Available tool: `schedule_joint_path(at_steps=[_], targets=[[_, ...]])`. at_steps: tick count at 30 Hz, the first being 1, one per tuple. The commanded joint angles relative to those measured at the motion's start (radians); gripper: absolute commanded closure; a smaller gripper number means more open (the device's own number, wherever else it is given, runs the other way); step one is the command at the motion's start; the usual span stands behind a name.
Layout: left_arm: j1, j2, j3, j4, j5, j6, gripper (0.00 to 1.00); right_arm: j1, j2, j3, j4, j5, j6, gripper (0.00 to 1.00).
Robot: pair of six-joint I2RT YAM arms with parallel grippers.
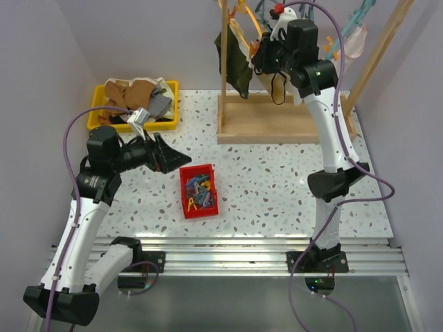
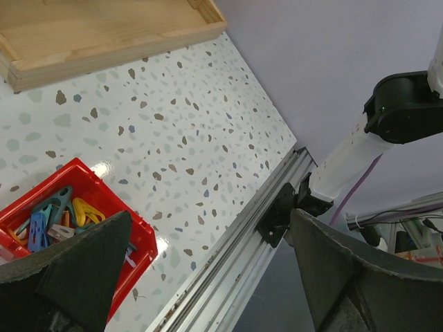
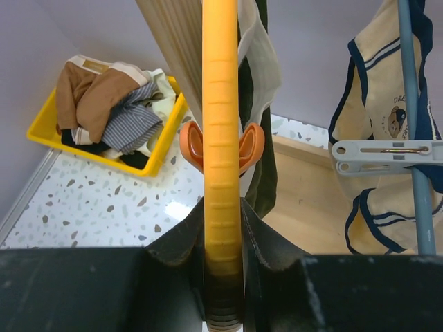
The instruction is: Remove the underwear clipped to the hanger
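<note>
Located the underwear, dark fabric, hanging at the back of the table from an orange hanger on the wooden rack. Confirmed from the right wrist view: underwear draped just behind the hanger, with an orange clip astride the bar, wings showing on both sides. Cannot tell whether that clip bites the fabric.

Found the right gripper raised at the hanger and clenched on its bar. Seen up close, right gripper with the bar running straight down between the fingers.

Noted to the right a cream garment with navy trim on a blue hanger, pinned by a grey clip.

Found the left gripper high over the table, released, jaws wide, grasping nothing. Placed just left of a red bin of coloured pegs. Noted a yellow bin of clothes at the far left corner.
</note>
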Motion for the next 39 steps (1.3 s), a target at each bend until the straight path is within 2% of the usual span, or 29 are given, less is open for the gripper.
schedule_joint_path(at_steps=[1, 8, 11, 16, 19, 23, 28, 39], targets=[[-0.005, 0.013, 0.022, 0.012, 0.003, 0.021, 0.00, -0.009, -0.103, 0.013, 0.143, 0.020, 0.041, 1.00], [-0.005, 0.031, 0.025, 0.027, 0.006, 0.016, 0.00, -0.009, -0.157, -0.017, 0.151, 0.073, 0.035, 1.00], [-0.005, 0.040, 0.029, 0.035, 0.011, 0.015, 0.00, -0.011, -0.188, -0.079, 0.182, 0.087, 0.039, 1.00], [-0.013, 0.051, 0.030, 0.038, 0.014, 0.015, 0.00, -0.011, -0.175, -0.049, 0.211, 0.072, 0.065, 1.00], [-0.014, 0.052, 0.035, 0.031, 0.012, 0.018, 0.00, -0.009, -0.189, -0.047, 0.258, 0.081, 0.082, 1.00], [-0.017, 0.051, 0.039, 0.021, 0.008, 0.028, 0.00, -0.006, -0.254, -0.153, 0.361, 0.096, 0.096, 1.00], [-0.022, 0.062, 0.041, 0.023, 0.003, 0.030, 0.00, -0.003, -0.292, -0.176, 0.436, 0.145, 0.113, 1.00], [-0.024, 0.059, 0.050, 0.006, -0.011, 0.045, 0.00, 0.002, -0.304, -0.188, 0.516, 0.194, 0.141, 1.00]])
